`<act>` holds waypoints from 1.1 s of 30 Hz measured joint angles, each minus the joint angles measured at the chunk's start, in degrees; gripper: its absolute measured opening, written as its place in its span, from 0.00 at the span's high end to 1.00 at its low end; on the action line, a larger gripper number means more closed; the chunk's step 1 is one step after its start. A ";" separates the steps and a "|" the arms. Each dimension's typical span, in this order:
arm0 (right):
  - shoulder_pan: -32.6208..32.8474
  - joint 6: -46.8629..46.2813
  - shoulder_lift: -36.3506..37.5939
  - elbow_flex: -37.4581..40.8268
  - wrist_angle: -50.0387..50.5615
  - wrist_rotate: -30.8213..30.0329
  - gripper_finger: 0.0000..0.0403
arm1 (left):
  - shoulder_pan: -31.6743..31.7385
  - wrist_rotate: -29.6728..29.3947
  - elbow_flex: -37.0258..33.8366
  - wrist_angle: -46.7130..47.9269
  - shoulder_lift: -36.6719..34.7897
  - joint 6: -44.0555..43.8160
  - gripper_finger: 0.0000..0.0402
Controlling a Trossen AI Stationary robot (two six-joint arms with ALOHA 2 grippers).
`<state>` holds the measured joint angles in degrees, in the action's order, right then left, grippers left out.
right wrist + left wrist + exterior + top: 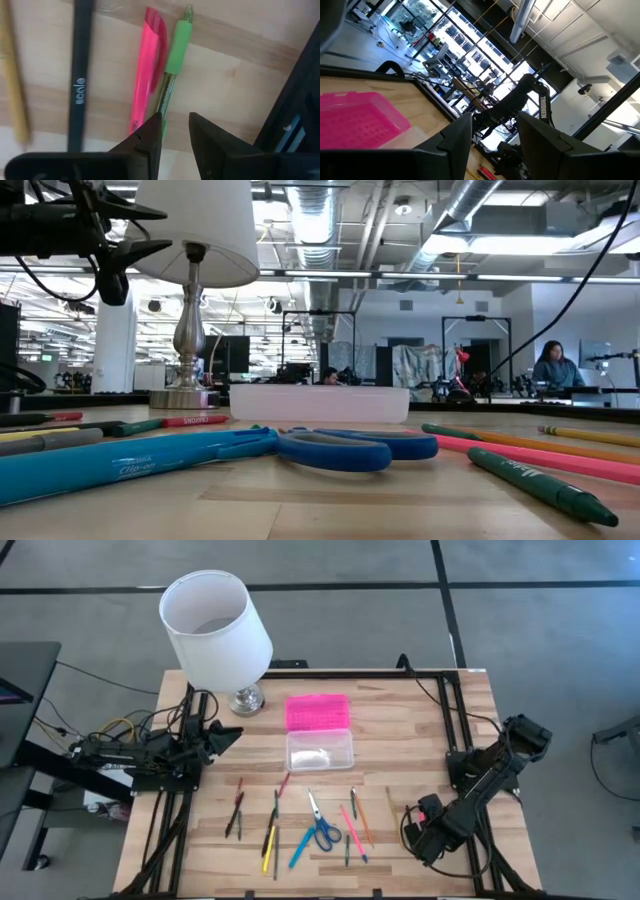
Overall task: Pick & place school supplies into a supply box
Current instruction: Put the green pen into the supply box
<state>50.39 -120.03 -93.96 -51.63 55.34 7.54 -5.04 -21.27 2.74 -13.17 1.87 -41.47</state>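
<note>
Several pens and pencils lie flat on the wooden table near its near edge, with blue-handled scissors (320,825) (340,448) among them. The clear supply box (320,752) (320,402) stands open behind them. Its pink ribbed lid (318,712) (355,120) lies on the table on the box's far side. My right gripper (410,828) (175,131) is open with a narrow gap. It hovers by the right end of the row, with a pink pen (147,70) and a green pen (172,65) in front of it. My left gripper (228,736) (495,145) is open, raised at the table's left side.
A white lamp (215,625) (195,230) stands at the far left of the table, close to my left arm. A dark pen (80,75) and a yellow pencil (12,80) lie beside the pink one. Black frame rails run along the table's sides. A person (555,365) sits far off.
</note>
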 joint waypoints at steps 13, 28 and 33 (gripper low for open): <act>0.24 -0.57 0.14 4.37 -7.30 -1.75 0.78 | 0.00 -0.42 0.00 0.39 0.00 -1.44 0.62; 0.21 4.94 0.08 4.56 -8.86 -1.63 0.89 | 0.00 -0.47 0.00 0.91 0.00 -2.12 0.62; 0.20 6.68 0.10 4.56 -8.97 -1.59 0.98 | -0.01 -0.50 0.00 0.92 0.00 -2.12 0.62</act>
<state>50.59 -113.35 -93.86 -47.07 46.37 5.96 -5.05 -21.77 2.74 -12.25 1.87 -43.59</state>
